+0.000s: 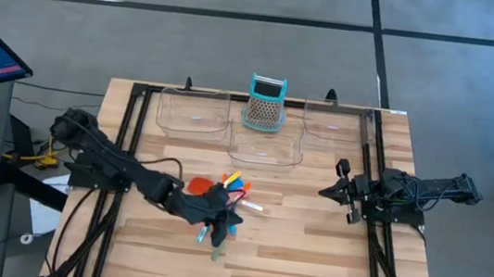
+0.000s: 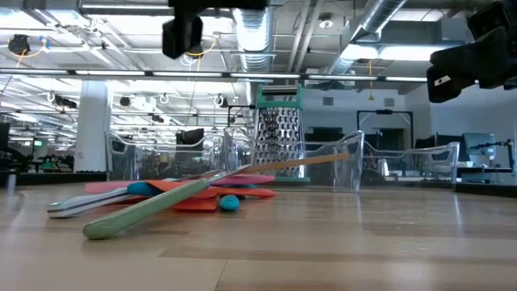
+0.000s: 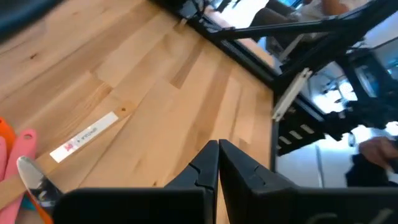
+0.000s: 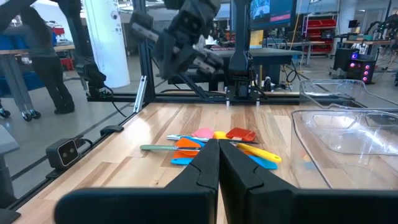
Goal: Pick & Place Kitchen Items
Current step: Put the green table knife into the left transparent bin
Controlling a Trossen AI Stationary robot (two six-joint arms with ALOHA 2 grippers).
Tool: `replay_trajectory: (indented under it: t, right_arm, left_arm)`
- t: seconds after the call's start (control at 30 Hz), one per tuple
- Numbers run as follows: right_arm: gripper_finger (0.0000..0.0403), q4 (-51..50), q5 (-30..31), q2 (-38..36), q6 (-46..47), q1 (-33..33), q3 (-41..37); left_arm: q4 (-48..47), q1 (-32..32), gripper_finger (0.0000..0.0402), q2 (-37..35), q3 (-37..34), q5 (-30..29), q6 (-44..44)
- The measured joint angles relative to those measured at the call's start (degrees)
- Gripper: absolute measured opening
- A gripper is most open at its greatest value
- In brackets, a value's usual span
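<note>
Right now your left gripper [image 1: 219, 217], pressed together and holding nothing, hangs directly over the utensil pile [image 1: 226, 197], far nearer than the right gripper [image 1: 339, 192], also closed.

Bare wood along the whole near edge of the table [image 1: 307, 267] and across the right half, between the utensil pile [image 1: 226, 201] and the right frame rail. Heaped at the middle, slightly left: crossed spoons and spatulas, some handles tilted up off the wood. Directly over that heap, the left gripper [image 1: 219, 221], fingers closed, blocking approach from above. Along the far edge, three clear trays [image 1: 265, 145] side by side with the grater [image 1: 266, 103] upright behind them. At the right edge, the right gripper [image 1: 339, 191], closed, raised.
</note>
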Motion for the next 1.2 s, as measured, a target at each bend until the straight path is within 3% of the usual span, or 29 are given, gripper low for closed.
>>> replay_trajectory:
  t: [0.33, 0.6, 0.8, 1.03, 1.2]
  right_arm:
    - [0.0000, 0.00, 0.13, 0.00, -0.70, -0.01, 0.00]
    - [0.0000, -0.02, 0.16, 0.00, -0.52, 0.00, 0.00]
    - [0.0000, -0.32, 0.06, 0.02, 1.03, -0.01, 0.04]
    - [0.0000, -0.44, -0.09, 0.13, 2.99, -0.01, 0.04]
    - [0.0000, -0.44, -0.09, 0.22, 2.71, -0.02, 0.04]
  left_arm:
    - [-17.65, 4.80, 0.0002, 3.82, 4.98, 2.35, -14.85]
    - [-18.37, 6.75, 0.0002, 4.64, 10.04, 3.39, -18.20]
    - [-18.93, 6.84, 0.0002, 10.22, 12.71, 3.78, -18.50]
    - [-19.63, 6.84, 0.0002, 19.78, 21.46, 12.87, -19.21]
    - [-26.51, 7.05, 0.0002, 21.70, 27.29, 16.98, -18.79]
